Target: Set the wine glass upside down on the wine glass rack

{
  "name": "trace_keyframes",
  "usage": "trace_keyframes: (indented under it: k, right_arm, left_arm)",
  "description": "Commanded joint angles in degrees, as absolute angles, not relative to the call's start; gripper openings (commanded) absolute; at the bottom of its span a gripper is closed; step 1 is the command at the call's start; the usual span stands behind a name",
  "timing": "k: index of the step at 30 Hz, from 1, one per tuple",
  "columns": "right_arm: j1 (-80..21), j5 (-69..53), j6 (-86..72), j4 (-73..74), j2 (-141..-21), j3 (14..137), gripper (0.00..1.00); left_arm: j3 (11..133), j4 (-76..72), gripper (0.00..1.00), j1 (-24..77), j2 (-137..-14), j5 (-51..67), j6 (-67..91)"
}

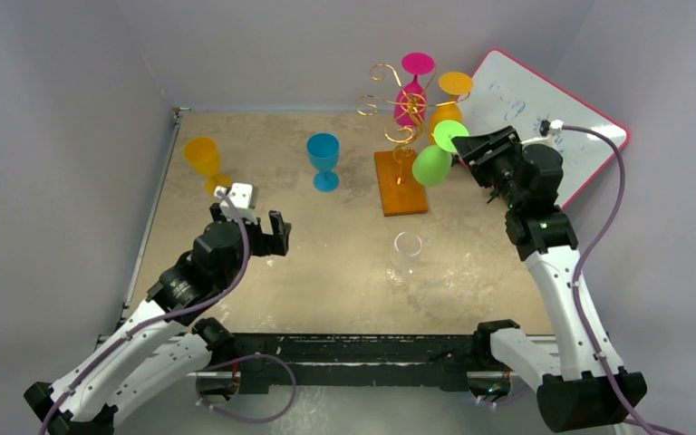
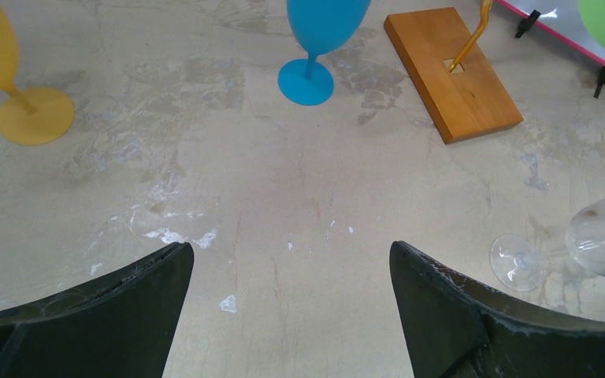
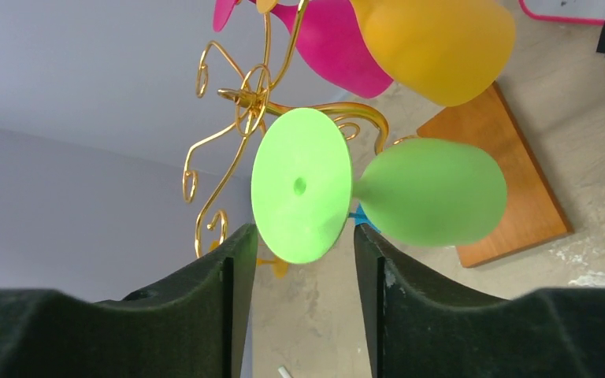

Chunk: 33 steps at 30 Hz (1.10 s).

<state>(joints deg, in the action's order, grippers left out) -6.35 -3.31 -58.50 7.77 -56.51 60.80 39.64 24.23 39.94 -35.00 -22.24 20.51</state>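
The jaws of our right gripper [image 3: 301,236] have let go of the foot of the green wine glass [image 3: 429,193], which hangs upside down on the rack [image 1: 400,186]. Our left gripper [image 2: 291,260] hovers wide open over the table [image 2: 283,181], holding nothing. We think this is the hanging step. Next we must back the right gripper away from the glass, missing the pink glass [image 3: 331,39] and the orange glass [image 3: 433,39].
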Motion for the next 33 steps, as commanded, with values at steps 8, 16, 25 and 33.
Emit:
trace_keyframes:
  k: [8,16,25,33]
  right_arm:
    - [-6.2,-3.3,-46.3,9.0,-48.6,59.6,0.8]
    - [-6.3,-2.7,-36.2,13.4,-45.6,62.0,0.98]
    - [-6.3,-3.2,-30.0,13.1,-44.0,62.4,1.0]
    - [-6.3,-3.9,-30.4,13.0,-42.9,62.1,0.97]
  left_arm:
    - [49.6,17.1,0.89,39.9,-49.3,-39.7,27.6]
    - [59.6,15.1,0.78,39.6,-63.9,-43.4,31.1]
    - [67.8,12.4,0.61,27.7,-76.7,-27.7,39.9]
    - [73.0,6.9,0.58,25.2,-84.6,-20.8,42.0]
